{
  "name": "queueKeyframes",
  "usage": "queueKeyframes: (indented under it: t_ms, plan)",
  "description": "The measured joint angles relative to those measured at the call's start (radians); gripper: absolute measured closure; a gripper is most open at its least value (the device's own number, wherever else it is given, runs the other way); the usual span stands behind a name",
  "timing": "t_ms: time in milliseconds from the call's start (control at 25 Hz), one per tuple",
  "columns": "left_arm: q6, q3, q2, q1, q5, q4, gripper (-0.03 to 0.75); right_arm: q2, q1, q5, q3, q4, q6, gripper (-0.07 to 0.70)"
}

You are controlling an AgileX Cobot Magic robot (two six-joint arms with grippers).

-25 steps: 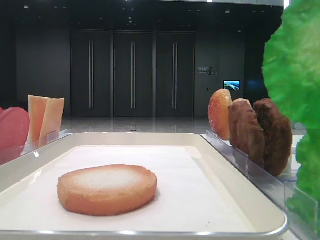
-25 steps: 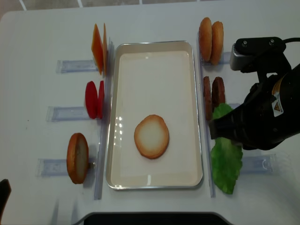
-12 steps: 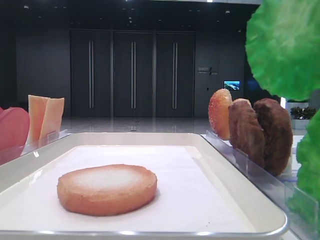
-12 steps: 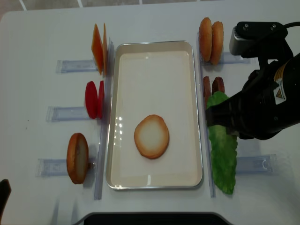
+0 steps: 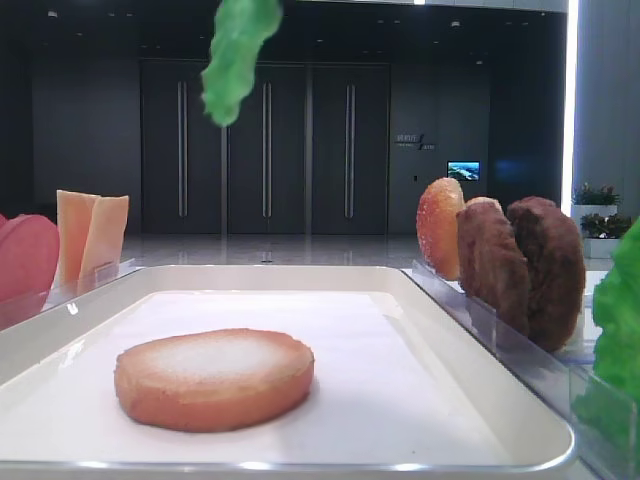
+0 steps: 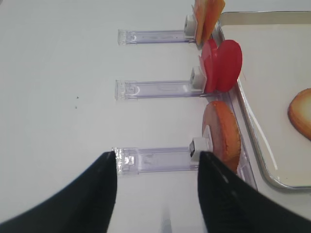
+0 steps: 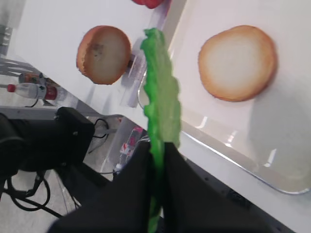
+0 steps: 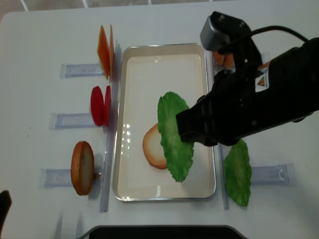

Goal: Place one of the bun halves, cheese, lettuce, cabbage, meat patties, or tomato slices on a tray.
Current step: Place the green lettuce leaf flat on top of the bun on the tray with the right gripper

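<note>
My right gripper (image 7: 156,155) is shut on a frilly green lettuce leaf (image 8: 174,134), holding it above the cream tray (image 8: 164,46). The leaf (image 7: 161,97) hangs aslant and, from above, covers the right part of the flat bun half (image 8: 151,147) lying on the tray liner. In the low side view the leaf (image 5: 238,55) hangs high over that bun half (image 5: 213,378). My left gripper (image 6: 157,154) stands open and empty over a clear holder (image 6: 155,159), left of a domed bun half (image 6: 223,133).
Left of the tray stand cheese (image 8: 104,50), tomato slices (image 8: 99,105) and the domed bun half (image 8: 82,168) in clear holders. On the right are a second lettuce leaf (image 8: 238,172), meat patties (image 5: 525,265) and another bun (image 5: 440,228); my right arm covers much of that side.
My right gripper has carried the lettuce leaf left, from beside the right-hand holders to above the tray and the flat bun half. The left gripper has not moved.
</note>
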Motion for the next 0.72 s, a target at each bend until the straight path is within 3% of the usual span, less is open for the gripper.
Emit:
queueKeyframes:
  t_ms: [160,320,520,720]
  plan:
    - [0.0,0.0,0.0,0.0,0.0,0.0,0.307,0.062,0.0,-0.1,0.103,0.326,-0.31,0.61]
    - [0.0,0.0,0.0,0.0,0.0,0.0,0.307,0.117,-0.006,-0.144,0.157,0.641,-0.626,0.61]
    - [0.0,0.0,0.0,0.0,0.0,0.0,0.307,0.225,-0.076,-0.084,0.211,0.916,-0.927,0.61]
    - [0.0,0.0,0.0,0.0,0.0,0.0,0.307,0.317,-0.144,-0.039,0.218,1.049,-1.1,0.61]
